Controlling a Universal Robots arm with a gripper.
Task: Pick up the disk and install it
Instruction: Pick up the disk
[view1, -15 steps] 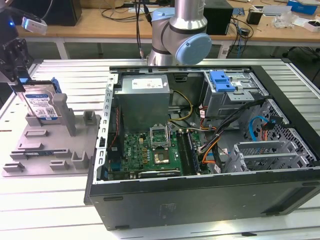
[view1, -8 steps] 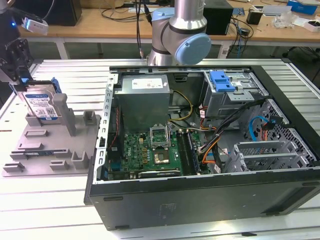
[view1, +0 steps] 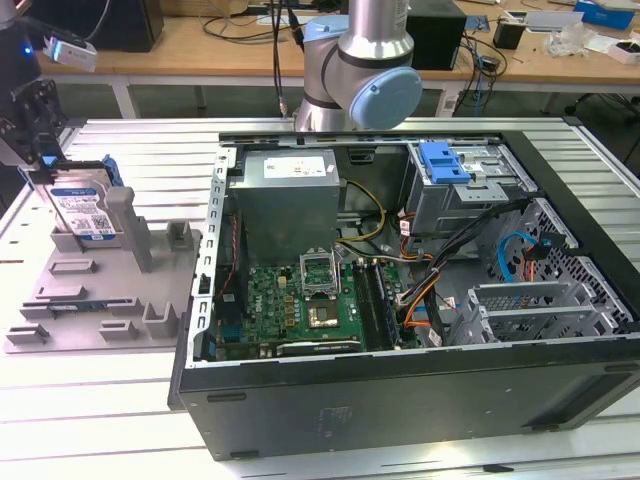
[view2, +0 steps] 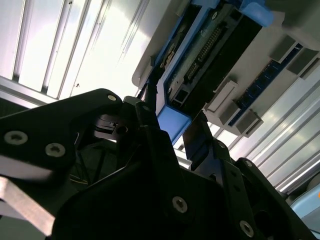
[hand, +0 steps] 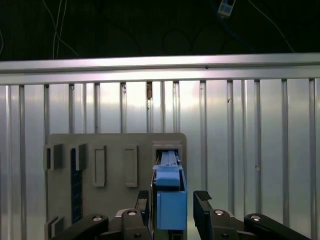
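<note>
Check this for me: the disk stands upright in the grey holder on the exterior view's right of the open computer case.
Wrong side. The disk stands upright in the grey holder on the exterior view's left of the open computer case, as the exterior view shows.

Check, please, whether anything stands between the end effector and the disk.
Nothing visible does. In the first wrist view the open end effector straddles the disk, with its fingers on either side and a gap at each. The disk stands upright in its grey holder.
</note>
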